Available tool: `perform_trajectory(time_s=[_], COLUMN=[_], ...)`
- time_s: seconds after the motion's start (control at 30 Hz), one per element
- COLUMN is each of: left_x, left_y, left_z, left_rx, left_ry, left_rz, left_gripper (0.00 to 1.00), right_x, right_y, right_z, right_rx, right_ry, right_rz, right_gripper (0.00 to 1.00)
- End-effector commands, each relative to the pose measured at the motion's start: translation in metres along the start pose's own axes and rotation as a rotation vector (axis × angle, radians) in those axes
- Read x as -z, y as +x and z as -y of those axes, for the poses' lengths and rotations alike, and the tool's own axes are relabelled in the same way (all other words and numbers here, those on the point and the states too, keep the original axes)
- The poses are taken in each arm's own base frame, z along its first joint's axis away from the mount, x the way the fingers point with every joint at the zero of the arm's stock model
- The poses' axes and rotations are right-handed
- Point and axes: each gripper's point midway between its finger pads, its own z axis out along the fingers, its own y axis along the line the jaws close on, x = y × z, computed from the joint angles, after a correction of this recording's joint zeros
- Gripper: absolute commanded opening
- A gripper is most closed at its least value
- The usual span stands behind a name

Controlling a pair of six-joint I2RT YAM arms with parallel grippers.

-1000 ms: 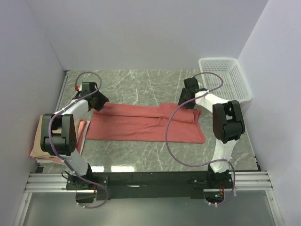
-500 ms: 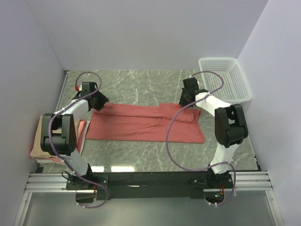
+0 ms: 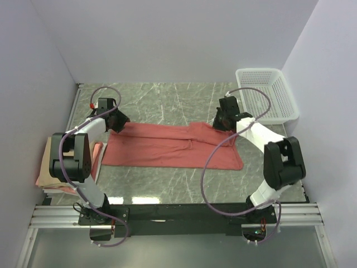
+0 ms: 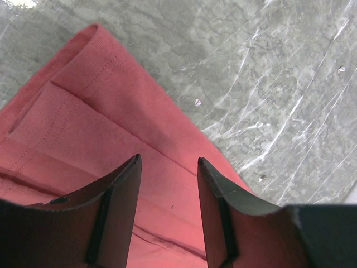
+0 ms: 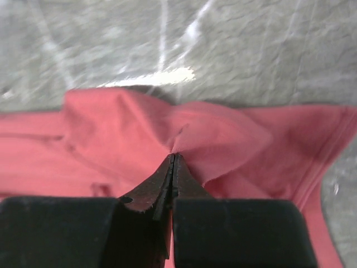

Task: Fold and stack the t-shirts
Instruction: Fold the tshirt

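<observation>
Pinching a raised pucker of the salmon-red t-shirt (image 3: 167, 148) between the tightly closed fingers of the right gripper (image 5: 173, 157), at the shirt's end nearest the white mesh basket (image 3: 257, 71). Shows that shirt spread long and mostly flat on the marble tabletop (image 3: 167, 100), left of the basket and near it. Holds the left gripper (image 4: 167, 162) over the shirt corner farthest from the basket, fingers parted by a narrow gap with red cloth between them; cannot tell whether touching. Shows a tan-beige t-shirt (image 3: 42, 167) and a pink t-shirt (image 3: 97, 155) together, well apart from the basket.
</observation>
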Motion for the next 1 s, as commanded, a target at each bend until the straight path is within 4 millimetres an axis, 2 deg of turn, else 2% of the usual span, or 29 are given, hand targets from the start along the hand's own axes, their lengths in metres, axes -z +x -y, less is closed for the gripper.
perform_trajectory(time_s=[0.0,0.03,0.1,0.13,0.2,0.23,0.3,0.33,0.37,0.43,0.47,0.53,0.57,0.83,0.97], left_x=[0.0,0.0,0.0,0.0,0.001,0.001,0.0,0.0,-0.001,-0.004,-0.005,-0.01,-0.011,-0.016,-0.015], left_y=[-0.008,-0.009,-0.011,-0.013,-0.016,-0.017,-0.021,-0.023,-0.026,-0.026,-0.027,-0.026,-0.026,-0.023,-0.021], left_z=[0.011,0.011,0.012,0.012,0.017,0.018,0.025,0.026,0.03,0.032,0.032,0.03,0.03,0.024,0.02], left_rx=[0.016,0.016,0.016,0.02,0.025,0.027,0.029,0.03,0.033,0.039,0.036,0.038,0.038,0.04,0.035], left_ry=[0.022,0.022,0.018,0.018,0.033,0.032,0.04,0.042,0.047,0.047,0.044,0.034,0.033,0.018,0.006], left_rz=[0.026,0.028,0.034,0.037,0.039,0.04,0.043,0.043,0.051,0.043,0.043,0.035,0.034,0.033,0.034], left_gripper=[0.5,0.5,0.51,0.51,0.51,0.51,0.51,0.51,0.51,0.51,0.51,0.51,0.51,0.51,0.51], right_x=[0.03,0.032,0.045,0.045,0.057,0.056,0.069,0.067,0.078,0.081,0.089,0.09,0.096,0.094,0.091], right_y=[-0.015,-0.005,-0.005,0.008,0.013,0.026,0.031,0.045,0.047,0.067,0.068,0.085,0.087,0.13,0.137], right_z=[-0.021,-0.019,-0.023,-0.019,-0.022,-0.016,-0.017,-0.009,-0.013,-0.007,-0.009,-0.004,-0.006,0.005,0.011], right_rx=[-0.016,-0.014,-0.018,-0.015,-0.016,-0.014,-0.018,-0.017,-0.025,-0.026,-0.036,-0.037,-0.046,-0.071,-0.091], right_ry=[-0.091,-0.101,-0.131,-0.13,-0.159,-0.152,-0.177,-0.168,-0.204,-0.217,-0.238,-0.25,-0.269,-0.283,-0.266], right_rz=[0.088,0.07,0.095,0.075,0.09,0.072,0.091,0.074,0.083,0.06,0.076,0.053,0.063,0.012,0.011], right_gripper=[0.0,0.0,0.0,0.0,0.0,0.0,0.0,0.0,0.0,0.0,0.0,0.0,0.0,0.0,0.0])
